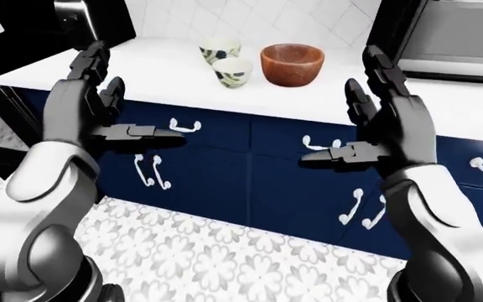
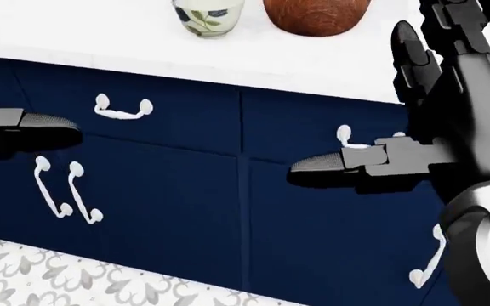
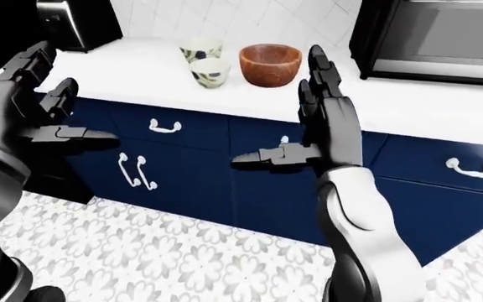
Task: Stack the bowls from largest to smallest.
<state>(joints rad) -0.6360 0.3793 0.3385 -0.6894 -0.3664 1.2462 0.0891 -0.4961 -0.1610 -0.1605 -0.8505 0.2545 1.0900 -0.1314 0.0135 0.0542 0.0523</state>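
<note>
Three bowls stand on the white counter (image 1: 141,69). A large brown wooden bowl (image 1: 292,63) is on the right. A small cream bowl with a blue leaf pattern (image 1: 232,72) stands to its left, and a second cream patterned bowl (image 1: 220,48) stands just above that one in the left-eye view. My left hand (image 1: 107,104) and right hand (image 1: 376,119) are both open and empty, palms facing each other, held up below the counter edge and short of the bowls.
Navy cabinet doors and drawers with white handles (image 1: 184,126) run under the counter. A black appliance (image 1: 91,19) stands at the counter's top left and a dark microwave-like box (image 1: 451,38) at the top right. Patterned floor tiles (image 1: 225,251) lie below.
</note>
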